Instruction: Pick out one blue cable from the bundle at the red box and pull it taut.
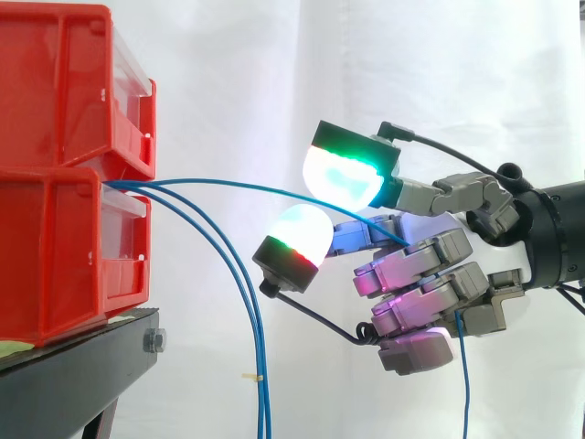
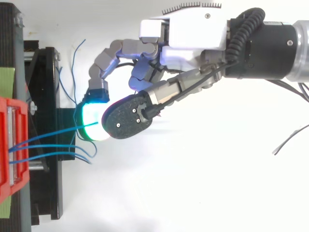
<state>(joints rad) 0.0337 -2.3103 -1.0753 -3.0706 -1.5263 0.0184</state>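
Note:
Several blue cables come out between the two stacked red bins (image 1: 64,247) at the left. One blue cable (image 1: 274,190) runs in a shallow arc to the right into my hand (image 1: 420,274). The hand's fingers are curled round it, and its free end (image 1: 464,384) hangs down below the hand. In the top view this cable (image 2: 58,131) leads from the red bin (image 2: 7,145) to a glowing fingertip (image 2: 91,123) of the hand (image 2: 193,29). The other two blue cables (image 1: 260,402) droop down beside the stand, apart from the hand.
The bins sit on a black stand (image 1: 73,366) at the left edge, before a white curtain. Loose blue cable ends (image 2: 77,58) stick out beside the stand (image 2: 48,96) in the top view. The arm comes in from the right.

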